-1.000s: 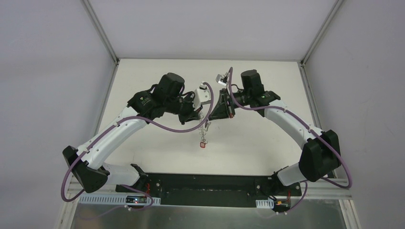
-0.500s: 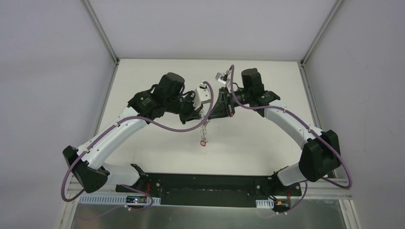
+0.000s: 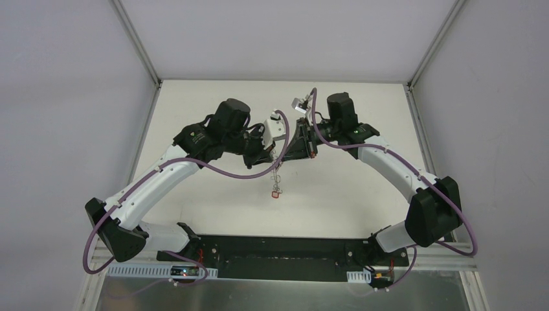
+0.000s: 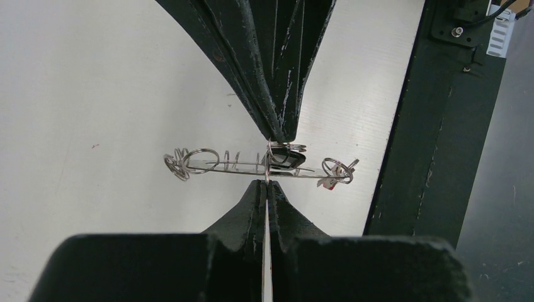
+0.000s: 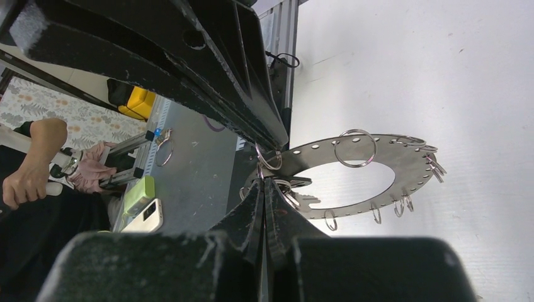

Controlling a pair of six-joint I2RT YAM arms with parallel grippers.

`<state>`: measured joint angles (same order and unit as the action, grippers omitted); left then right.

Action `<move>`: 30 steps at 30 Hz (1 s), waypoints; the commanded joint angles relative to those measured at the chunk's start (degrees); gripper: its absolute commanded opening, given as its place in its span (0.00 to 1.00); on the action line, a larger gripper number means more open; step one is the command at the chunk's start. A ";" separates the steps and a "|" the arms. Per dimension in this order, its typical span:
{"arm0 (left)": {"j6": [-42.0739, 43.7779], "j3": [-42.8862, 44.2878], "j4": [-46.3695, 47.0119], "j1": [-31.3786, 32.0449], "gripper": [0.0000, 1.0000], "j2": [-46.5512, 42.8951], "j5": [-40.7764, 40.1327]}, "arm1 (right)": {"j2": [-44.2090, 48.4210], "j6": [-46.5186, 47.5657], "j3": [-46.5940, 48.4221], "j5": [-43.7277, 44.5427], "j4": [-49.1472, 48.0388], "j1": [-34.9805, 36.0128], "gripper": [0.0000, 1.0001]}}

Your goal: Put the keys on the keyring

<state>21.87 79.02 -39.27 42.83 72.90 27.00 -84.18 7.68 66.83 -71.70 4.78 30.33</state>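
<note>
2 grippers of mine meet tip to tip at 1 spot on the keyring's rim. My left gripper [image 4: 265,192] is pinched fully closed there. My right gripper [image 5: 267,189] is closed just as tightly on the same spot from the opposite side of the keyring [image 5: 403,160]. 1 wire loop [image 5: 269,157] on that rim runs between both tips, and I cannot tell which gripper bears the weight. The keyring hangs edge-down from the pinch, above the table [image 3: 362,129]. 1 red-headed key [image 3: 276,193] dangles at the keyring's front end. 1 black-headed key [image 4: 286,158] lies against the keyring right beside the pinch.
</note>
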 commanded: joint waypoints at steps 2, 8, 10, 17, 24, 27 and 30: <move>-0.42 -0.06 2.00 0.54 0.00 -0.69 2.48 | 0.00 2.20 0.29 1.90 0.22 0.41 0.00; -0.16 -0.52 2.24 0.58 0.00 -0.96 2.11 | 0.00 2.38 0.66 0.48 0.73 0.48 0.00; -0.15 -0.71 2.42 0.61 0.00 -0.88 2.10 | 0.22 1.66 0.67 -0.33 0.05 0.49 0.00; -0.13 -0.45 2.35 0.59 0.00 -0.31 1.86 | 0.51 -0.09 0.07 -2.26 -1.89 0.57 0.00; -0.18 -0.25 2.26 0.59 0.00 0.03 1.99 | 0.37 -0.56 0.06 -2.13 -2.44 0.61 0.00; -0.18 -0.32 2.26 0.62 0.00 0.15 2.41 | 0.32 -0.64 0.05 -1.72 -2.49 0.80 0.00; -0.26 -0.20 2.26 0.67 0.00 0.23 2.51 | 0.17 -0.68 0.11 -1.37 -2.49 0.89 0.00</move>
<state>21.87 78.48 -39.22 42.83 73.10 27.03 -84.18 7.44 66.83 -71.64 4.71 30.72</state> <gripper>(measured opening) 0.009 0.004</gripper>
